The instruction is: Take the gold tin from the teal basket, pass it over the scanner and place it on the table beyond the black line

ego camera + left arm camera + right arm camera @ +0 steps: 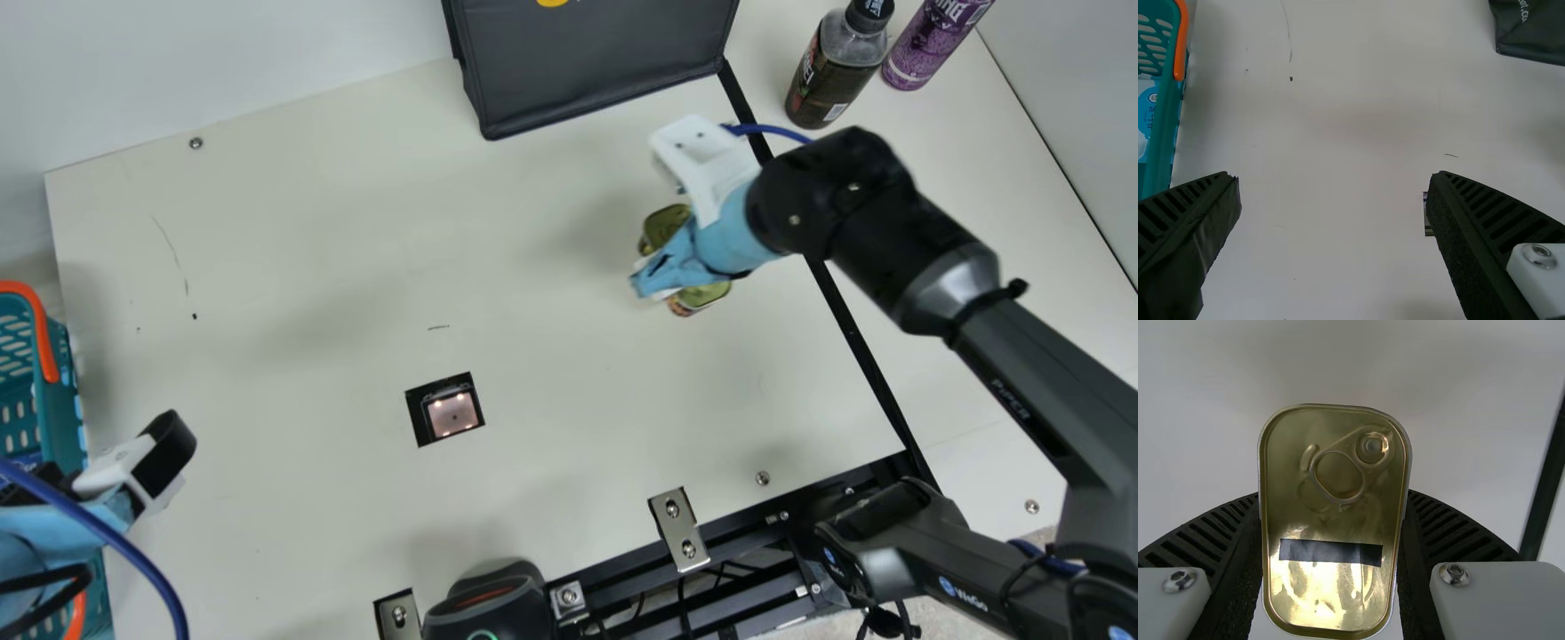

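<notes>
1. Cream tabletop point(311, 222) spreads below you in the main view, crossed by the black line point(858, 342) toward the right side.
2. Your right gripper point(662, 267) is on the scanner side of that line, clamped on the gold tin point(665, 228). In the right wrist view, you can see a ribbed finger pressed to each long side.
3. Look at the tin's top in that same view: its ring-pull point(1340, 477) faces the wrist camera, and a dark strip point(1330, 552) runs across the lid. You can't tell from here whether its base touches the table.
4. Your left gripper point(111, 471) has its fingers spread wide, with nothing between them. You have it at the main view's left, partly covering the teal basket point(62, 391).
5. That basket has orange handles point(40, 329), and your left wrist view catches a blue-and-white pack point(1146, 127) inside.
6. Set into the table between the basket and the line, you have the scanner point(452, 416), its small window lit.
7. Near the line's far end, you'll find a black bag point(596, 62); past the line are a dark, black-capped bottle point(831, 80) and a purple container point(933, 44), side by side.
</notes>
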`<state>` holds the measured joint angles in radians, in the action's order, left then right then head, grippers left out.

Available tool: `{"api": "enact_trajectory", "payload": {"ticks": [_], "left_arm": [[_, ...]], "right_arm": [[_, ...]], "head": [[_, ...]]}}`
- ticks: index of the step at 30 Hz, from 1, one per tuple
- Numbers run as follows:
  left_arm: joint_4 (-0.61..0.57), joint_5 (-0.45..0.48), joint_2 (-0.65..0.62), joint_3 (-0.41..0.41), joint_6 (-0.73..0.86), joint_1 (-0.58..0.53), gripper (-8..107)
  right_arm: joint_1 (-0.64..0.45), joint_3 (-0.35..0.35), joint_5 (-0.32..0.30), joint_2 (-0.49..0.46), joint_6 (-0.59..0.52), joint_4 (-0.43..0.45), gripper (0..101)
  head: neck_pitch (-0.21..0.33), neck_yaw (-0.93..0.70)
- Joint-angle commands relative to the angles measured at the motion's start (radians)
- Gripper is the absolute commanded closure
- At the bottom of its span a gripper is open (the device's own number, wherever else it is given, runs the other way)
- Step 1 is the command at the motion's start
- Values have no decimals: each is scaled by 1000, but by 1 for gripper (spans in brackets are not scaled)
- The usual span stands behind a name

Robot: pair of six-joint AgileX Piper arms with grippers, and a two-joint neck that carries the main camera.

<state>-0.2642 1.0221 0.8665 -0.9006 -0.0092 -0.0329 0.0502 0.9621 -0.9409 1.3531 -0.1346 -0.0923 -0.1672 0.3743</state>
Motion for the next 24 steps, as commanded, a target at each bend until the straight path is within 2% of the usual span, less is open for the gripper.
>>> {"api": "enact_trajectory", "payload": {"ticks": [1,6,12,18,24], "left_arm": [[0,0,0,0,0,0,9],[0,0,0,0,0,0,9],[0,0,0,0,0,0,9],[0,0,0,0,0,0,9],[0,0,0,0,0,0,9]], "right_arm": [[-152,-6,-6,-10,-84,-8,101],[-334,-7,-14,-11,-201,-28,101],[-517,28,-13,26,-321,-30,101],[-648,80,-4,83,-414,-25,101],[-735,136,8,148,-481,-22,101]], "head": [[29,2],[29,2],[29,2],[29,2],[29,2]]}}
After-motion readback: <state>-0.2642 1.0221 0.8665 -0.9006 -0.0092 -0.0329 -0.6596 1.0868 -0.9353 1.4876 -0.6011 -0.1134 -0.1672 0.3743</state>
